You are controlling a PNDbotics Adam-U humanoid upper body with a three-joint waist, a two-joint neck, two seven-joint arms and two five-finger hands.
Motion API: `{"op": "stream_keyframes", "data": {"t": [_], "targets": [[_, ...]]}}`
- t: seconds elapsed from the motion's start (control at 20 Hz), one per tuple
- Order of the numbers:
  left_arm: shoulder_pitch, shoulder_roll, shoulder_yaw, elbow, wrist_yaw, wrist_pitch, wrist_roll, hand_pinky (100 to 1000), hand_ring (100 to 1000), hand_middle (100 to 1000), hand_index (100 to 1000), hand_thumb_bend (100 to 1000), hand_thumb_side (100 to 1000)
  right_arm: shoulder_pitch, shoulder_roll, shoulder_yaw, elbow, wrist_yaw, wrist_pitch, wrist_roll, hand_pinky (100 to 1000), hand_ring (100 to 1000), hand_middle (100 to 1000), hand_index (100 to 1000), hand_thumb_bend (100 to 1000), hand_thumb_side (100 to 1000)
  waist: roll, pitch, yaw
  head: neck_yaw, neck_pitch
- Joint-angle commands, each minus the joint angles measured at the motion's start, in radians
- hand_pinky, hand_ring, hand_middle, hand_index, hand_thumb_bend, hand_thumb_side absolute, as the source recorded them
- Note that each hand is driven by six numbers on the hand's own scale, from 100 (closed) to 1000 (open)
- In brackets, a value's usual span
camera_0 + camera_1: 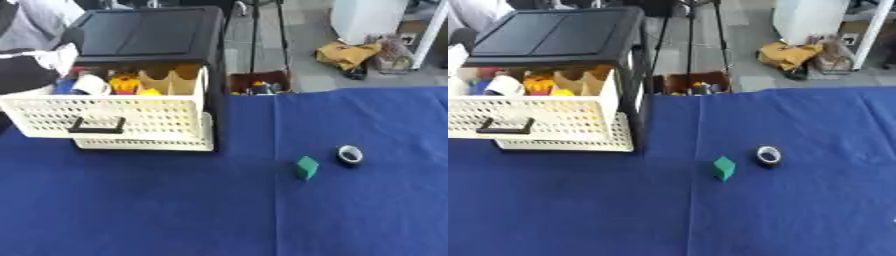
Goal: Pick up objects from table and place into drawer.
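A small green block (pixel 306 167) lies on the blue tablecloth (pixel 175 210) right of centre. Just to its right rests a small roll of black tape (pixel 350 155) with a pale inner ring. At the upper left a black cabinet (pixel 149 32) has its white perforated drawer (pixel 105 117) pulled out, black handle facing me. Inside the drawer are several things: a white roll (pixel 90 84), yellow and red items (pixel 127 82) and tan dividers. My left hand shows at the left edge, over the open drawer.
A second white drawer front (pixel 144 144) sits shut below the pulled-out one. Beyond the table's far edge stands a brown box (pixel 258 82) of small items, tripod legs and a yellow bag (pixel 346 52) on the floor.
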Motion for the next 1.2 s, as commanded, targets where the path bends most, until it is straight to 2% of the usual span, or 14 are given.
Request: {"op": "stream_keyframes", "data": {"t": [0.05, 0.1, 0.15, 0.2, 0.25, 0.3, 0.35, 0.45, 0.5, 0.55, 0.65, 0.95, 1.2], "targets": [[-0.019, 0.004, 0.019, -0.013, 0.092, -0.015, 0.172, 106, 115, 143, 962, 461, 537, -0.019, -0.041, -0.008, -0.016, 0.01, 0.003, -0.006, 759, 749, 693, 841, 100, 905, -0.002, -0.025, -0.001, -0.01, 0.004], [-0.018, -0.004, 0.019, -0.013, 0.12, -0.029, 0.222, 116, 124, 153, 960, 464, 578, -0.023, -0.051, -0.008, -0.016, 0.013, 0.006, -0.009, 759, 749, 693, 841, 100, 903, -0.002, -0.025, -0.001, -0.013, 0.005], [-0.017, -0.014, 0.018, -0.013, 0.144, -0.047, 0.263, 196, 194, 228, 963, 516, 696, -0.029, -0.063, -0.008, -0.016, 0.016, 0.01, -0.012, 758, 750, 694, 839, 100, 897, -0.003, -0.026, -0.001, -0.016, 0.006], [-0.018, -0.03, 0.018, -0.013, 0.164, -0.069, 0.297, 272, 265, 295, 963, 529, 745, -0.036, -0.079, -0.008, -0.016, 0.021, 0.016, -0.017, 759, 753, 695, 838, 100, 891, -0.004, -0.027, -0.002, -0.019, 0.008], [-0.017, -0.049, 0.017, -0.013, 0.181, -0.093, 0.325, 355, 349, 371, 965, 538, 763, -0.045, -0.097, -0.005, -0.016, 0.028, 0.026, -0.02, 761, 756, 698, 839, 100, 888, -0.005, -0.028, -0.002, -0.02, 0.009], [-0.015, -0.067, 0.016, -0.013, 0.195, -0.116, 0.346, 372, 368, 388, 965, 541, 767, -0.054, -0.114, -0.002, -0.016, 0.036, 0.038, -0.022, 761, 756, 698, 839, 100, 886, -0.006, -0.029, -0.002, -0.021, 0.01], [-0.014, -0.088, 0.017, -0.013, 0.21, -0.137, 0.363, 459, 474, 470, 966, 544, 812, -0.064, -0.132, 0.001, -0.016, 0.045, 0.049, -0.023, 762, 759, 702, 839, 100, 877, -0.007, -0.03, -0.003, -0.021, 0.011], [-0.008, -0.136, 0.017, -0.013, 0.235, -0.186, 0.395, 590, 650, 575, 953, 561, 840, -0.089, -0.17, 0.011, -0.016, 0.067, 0.081, -0.026, 763, 765, 708, 839, 100, 861, -0.01, -0.032, -0.005, -0.023, 0.012], [-0.004, -0.159, 0.017, -0.013, 0.246, -0.211, 0.406, 601, 667, 586, 953, 561, 842, -0.101, -0.186, 0.017, -0.016, 0.079, 0.099, -0.026, 764, 767, 709, 840, 100, 861, -0.011, -0.033, -0.005, -0.024, 0.012], [0.001, -0.184, 0.017, -0.013, 0.258, -0.236, 0.416, 679, 777, 658, 957, 579, 857, -0.113, -0.203, 0.024, -0.016, 0.091, 0.118, -0.022, 764, 772, 715, 842, 100, 856, -0.012, -0.033, -0.005, -0.025, 0.013], [0.009, -0.231, 0.015, -0.013, 0.277, -0.279, 0.43, 752, 841, 710, 967, 613, 877, -0.135, -0.234, 0.039, -0.016, 0.115, 0.154, -0.006, 765, 776, 722, 846, 100, 848, -0.012, -0.034, -0.005, -0.026, 0.015], [0.041, -0.34, 0.014, -0.013, 0.284, -0.367, 0.42, 804, 872, 741, 981, 698, 884, -0.203, -0.322, 0.089, -0.014, 0.173, 0.232, 0.088, 765, 787, 740, 847, 100, 815, -0.012, -0.042, -0.006, -0.023, 0.039], [0.067, -0.399, 0.015, -0.013, 0.253, -0.423, 0.399, 803, 880, 742, 970, 762, 865, -0.269, -0.394, 0.132, 0.05, 0.209, 0.235, 0.16, 772, 804, 763, 855, 100, 806, -0.012, -0.047, -0.004, -0.026, 0.046]]}}
